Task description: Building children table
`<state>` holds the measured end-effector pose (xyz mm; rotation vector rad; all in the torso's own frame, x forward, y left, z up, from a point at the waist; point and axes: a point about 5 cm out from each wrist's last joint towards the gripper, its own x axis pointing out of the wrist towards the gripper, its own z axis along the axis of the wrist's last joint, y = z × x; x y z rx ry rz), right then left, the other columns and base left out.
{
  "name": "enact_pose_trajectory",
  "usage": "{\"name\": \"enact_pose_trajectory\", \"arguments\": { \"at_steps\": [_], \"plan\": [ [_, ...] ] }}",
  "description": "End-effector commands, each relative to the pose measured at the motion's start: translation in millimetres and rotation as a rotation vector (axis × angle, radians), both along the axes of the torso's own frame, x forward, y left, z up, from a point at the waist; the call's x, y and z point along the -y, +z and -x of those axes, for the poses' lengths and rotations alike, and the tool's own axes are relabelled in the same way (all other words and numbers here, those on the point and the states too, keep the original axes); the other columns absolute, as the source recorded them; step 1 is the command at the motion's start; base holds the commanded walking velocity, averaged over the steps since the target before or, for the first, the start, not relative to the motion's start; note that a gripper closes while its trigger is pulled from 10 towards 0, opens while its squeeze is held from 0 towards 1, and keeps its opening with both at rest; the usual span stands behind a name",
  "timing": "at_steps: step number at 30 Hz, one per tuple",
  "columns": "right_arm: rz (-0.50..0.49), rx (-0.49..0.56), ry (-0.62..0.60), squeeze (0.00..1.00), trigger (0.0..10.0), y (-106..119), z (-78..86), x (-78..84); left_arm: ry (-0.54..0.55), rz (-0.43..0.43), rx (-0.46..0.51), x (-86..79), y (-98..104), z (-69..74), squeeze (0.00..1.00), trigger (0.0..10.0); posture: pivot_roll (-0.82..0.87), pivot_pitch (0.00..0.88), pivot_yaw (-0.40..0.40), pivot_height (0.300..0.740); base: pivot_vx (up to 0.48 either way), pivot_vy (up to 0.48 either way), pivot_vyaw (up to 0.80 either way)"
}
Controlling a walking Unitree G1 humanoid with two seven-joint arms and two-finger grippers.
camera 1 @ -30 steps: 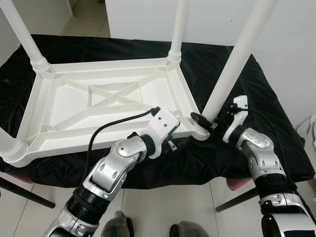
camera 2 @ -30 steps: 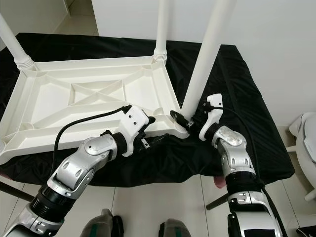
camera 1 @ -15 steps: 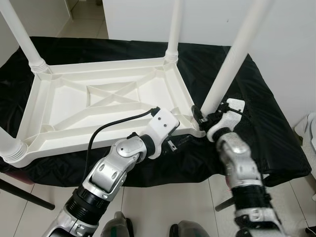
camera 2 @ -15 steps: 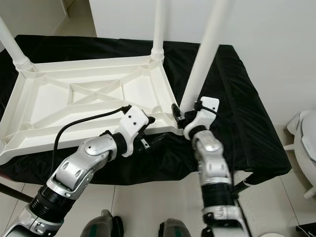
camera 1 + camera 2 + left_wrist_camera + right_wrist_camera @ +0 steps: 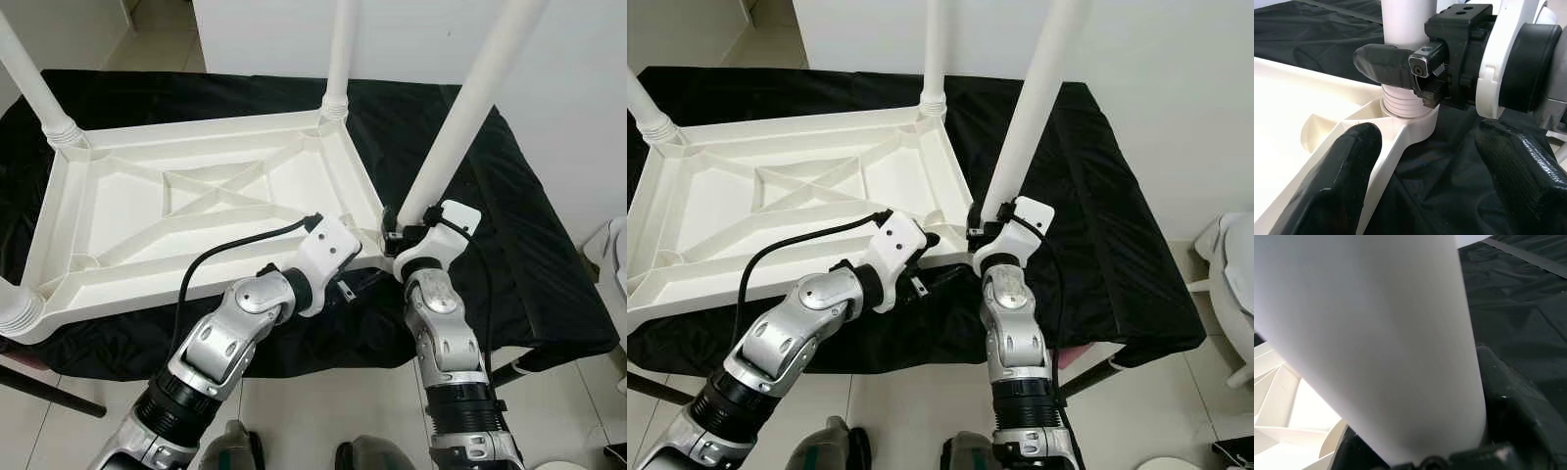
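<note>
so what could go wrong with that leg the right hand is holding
1. The right hand grips the white leg just above its threaded base, and the leg leans away from the upturned tabletop. It may cross-thread or pop out of the corner socket.
2. The left hand is open around the tabletop's near corner, not gripping, so the tabletop may slide on the black cloth if the leg is twisted.
</note>
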<state>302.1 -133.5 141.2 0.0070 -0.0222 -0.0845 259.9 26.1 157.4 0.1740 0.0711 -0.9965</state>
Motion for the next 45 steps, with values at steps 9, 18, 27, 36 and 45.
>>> {"name": "enact_pose_trajectory", "arguments": {
  "at_steps": [9, 18, 27, 36, 45],
  "plan": [
    [-0.017, -0.058, -0.066, 1.0, 10.0, -10, 3.4, 15.0, -0.05, 0.007, -0.015, 3.0, 0, 2.6, 0.0, 10.0, -0.17, 0.013, 0.001, 0.74, 0.0, 0.0, 0.0],
    [0.02, -0.019, 0.178, 0.0, 10.0, 1, -3.2, 33.2, -0.054, 0.014, -0.014, 3.1, 2, 1.2, 0.0, 10.0, -0.18, 0.007, 0.006, 0.74, 0.0, 0.0, 0.0],
    [0.156, -0.043, 0.599, 0.0, 10.0, 2, -6.3, 40.8, -0.06, 0.012, -0.011, 2.5, 3, -0.4, 0.0, 10.0, -0.19, 0.012, 0.028, 0.74, 0.0, 0.0, 0.0],
    [0.299, -0.047, 0.821, 0.0, 10.0, 3, -15.6, 39.3, -0.061, 0.01, -0.007, 1.5, 5, -2.8, 0.0, 10.0, -0.18, 0.018, 0.033, 0.74, 0.0, 0.0, 0.0],
    [0.321, -0.027, 0.852, 0.0, 7.0, 10, -25.5, 47.6, -0.053, 0.011, -0.008, 0.6, 5, -2.5, 0.0, 10.0, -0.17, 0.019, 0.03, 0.74, 0.0, 0.0, 0.0]
  ]
}}
